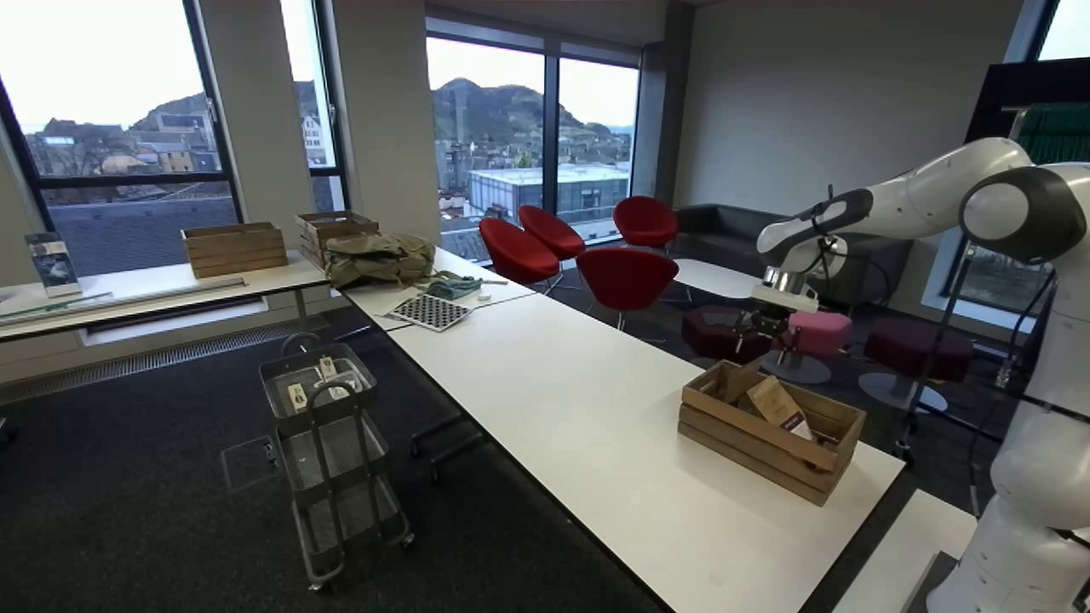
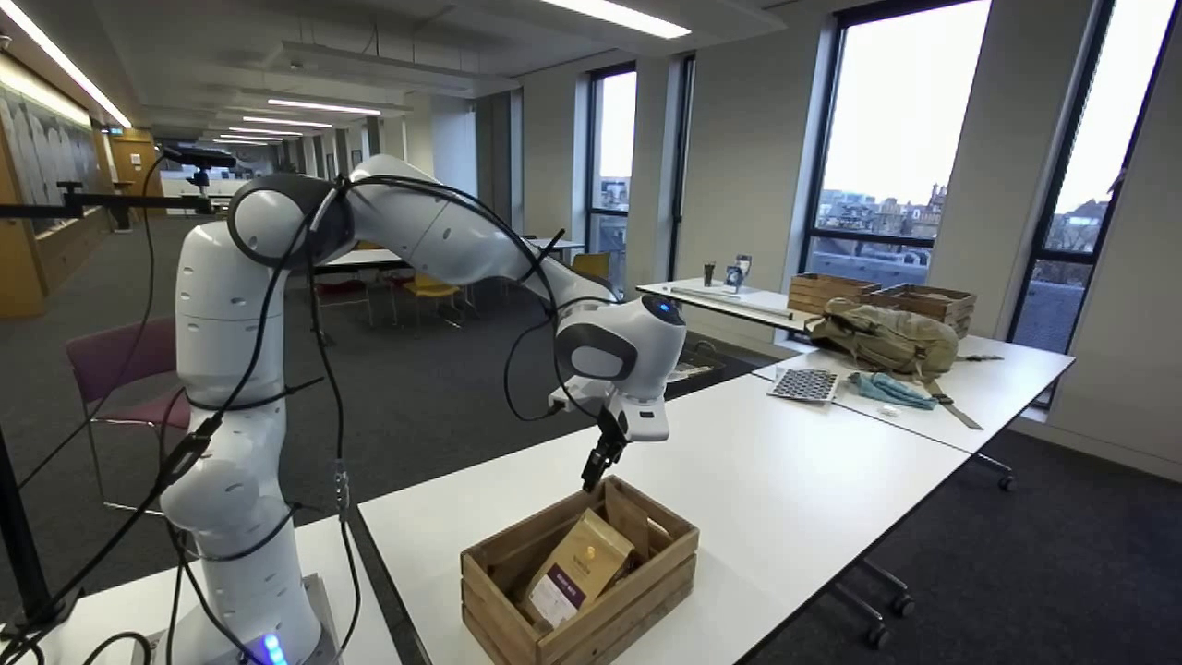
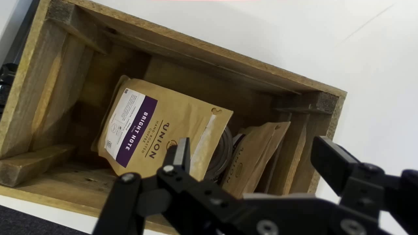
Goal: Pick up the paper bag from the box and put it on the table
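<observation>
A wooden box [image 1: 754,443] [image 2: 637,600] stands on the white table [image 1: 588,417] in both exterior views. Inside it a brown paper bag with a purple and white label [image 2: 591,559] leans tilted; it shows large in the wrist view [image 3: 163,117]. A second brown paper bag [image 3: 249,156] stands near the box's end wall, and shows in an exterior view [image 2: 628,519]. My gripper [image 1: 762,332] [image 2: 593,480] is above that end of the box, pointing down. In the wrist view its fingers [image 3: 249,143] are wide apart, with the second bag seen between them. It holds nothing.
A dark round object [image 3: 222,151] lies between the bags. The box's walls [image 3: 209,42] rise around them. Farther along the tables are a green backpack [image 2: 886,337], a dotted board [image 2: 803,385] and a teal cloth [image 2: 891,391]. A trolley [image 1: 319,451] stands beside the table.
</observation>
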`<state>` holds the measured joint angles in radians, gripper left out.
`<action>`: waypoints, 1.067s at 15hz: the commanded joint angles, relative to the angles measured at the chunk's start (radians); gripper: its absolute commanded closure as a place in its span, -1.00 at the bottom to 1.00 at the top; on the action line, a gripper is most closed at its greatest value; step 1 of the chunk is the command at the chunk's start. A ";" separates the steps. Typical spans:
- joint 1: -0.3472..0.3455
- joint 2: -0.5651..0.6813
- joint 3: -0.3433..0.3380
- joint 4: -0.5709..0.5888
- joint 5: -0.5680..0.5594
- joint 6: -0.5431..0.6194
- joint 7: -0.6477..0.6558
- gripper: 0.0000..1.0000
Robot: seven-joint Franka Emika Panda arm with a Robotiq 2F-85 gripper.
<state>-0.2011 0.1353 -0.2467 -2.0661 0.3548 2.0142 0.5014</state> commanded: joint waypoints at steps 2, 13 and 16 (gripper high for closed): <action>-0.023 0.084 -0.005 0.055 0.045 0.018 0.015 -1.00; -0.029 0.174 -0.009 0.122 0.103 0.040 0.034 -1.00; -0.028 0.184 -0.013 0.124 0.093 0.052 0.046 -0.72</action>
<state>-0.2172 0.3054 -0.2609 -1.9619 0.4382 2.0505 0.5206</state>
